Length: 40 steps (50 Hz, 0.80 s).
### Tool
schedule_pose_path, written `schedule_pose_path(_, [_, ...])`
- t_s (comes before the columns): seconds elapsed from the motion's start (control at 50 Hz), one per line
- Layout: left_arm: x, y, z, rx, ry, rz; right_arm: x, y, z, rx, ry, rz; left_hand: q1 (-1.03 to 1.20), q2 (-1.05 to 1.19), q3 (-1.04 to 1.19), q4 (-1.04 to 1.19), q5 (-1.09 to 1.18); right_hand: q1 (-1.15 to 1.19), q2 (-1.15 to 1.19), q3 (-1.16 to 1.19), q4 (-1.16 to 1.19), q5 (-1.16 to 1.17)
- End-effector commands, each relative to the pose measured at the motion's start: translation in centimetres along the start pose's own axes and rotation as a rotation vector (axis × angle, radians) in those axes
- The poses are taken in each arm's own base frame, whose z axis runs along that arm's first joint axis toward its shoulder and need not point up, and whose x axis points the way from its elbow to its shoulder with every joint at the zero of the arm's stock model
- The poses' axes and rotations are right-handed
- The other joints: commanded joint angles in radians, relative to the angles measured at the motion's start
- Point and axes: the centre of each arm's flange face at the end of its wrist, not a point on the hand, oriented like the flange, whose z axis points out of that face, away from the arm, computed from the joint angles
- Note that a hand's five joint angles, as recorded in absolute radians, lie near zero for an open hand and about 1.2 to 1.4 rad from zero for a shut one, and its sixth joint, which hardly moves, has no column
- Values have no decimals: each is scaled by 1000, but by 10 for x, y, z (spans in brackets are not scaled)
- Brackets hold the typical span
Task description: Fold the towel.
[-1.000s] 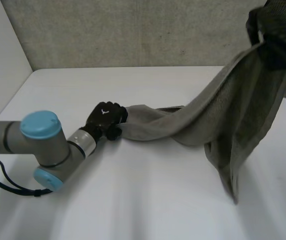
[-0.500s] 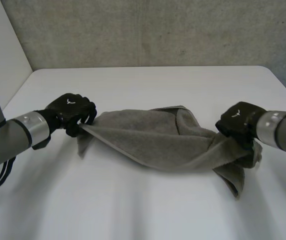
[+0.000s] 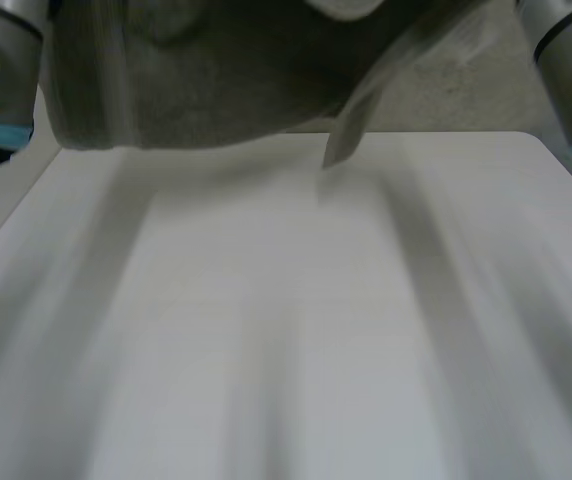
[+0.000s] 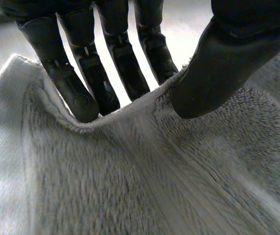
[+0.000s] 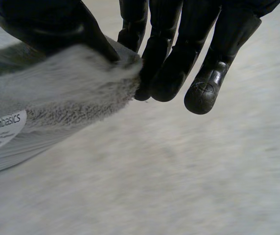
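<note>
- The towel [image 3: 196, 80] is thick, soft terry. I judge it light and limp, so it will sag and swing wherever I do not hold it.
- The pile should give my fingers good grip. I judge slipping unlikely, and nothing about it looks fragile.
- The best hold, I think, is along one hem near its corners, so the rest drapes flat toward the table [image 3: 286, 330].
- My left hand [image 4: 228, 54] pinches a hemmed edge between thumb and fingers.
- My right hand [image 5: 179, 49] pinches another edge, thumb against fingers, close to the white sewn-in label [image 5: 0, 129].
- The towel hangs high above the table's far side, apparently clear of it, with one loose flap dangling toward the table.
- It is grey and plush, bunched rather than spread.
</note>
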Motion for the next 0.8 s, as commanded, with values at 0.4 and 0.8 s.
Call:
schedule_pose_path(0.4, [-12,107,-250,-782,270,90,-116,121,-139,-442,-625,-98,39,34,14,37,26,61,52,46,45,41])
schedule_pose_path(0.8, [20,118,-257,-725,303,110,-71,112,-153,-545,-407,106,39,34,14,37,26,61,52,46,45,41])
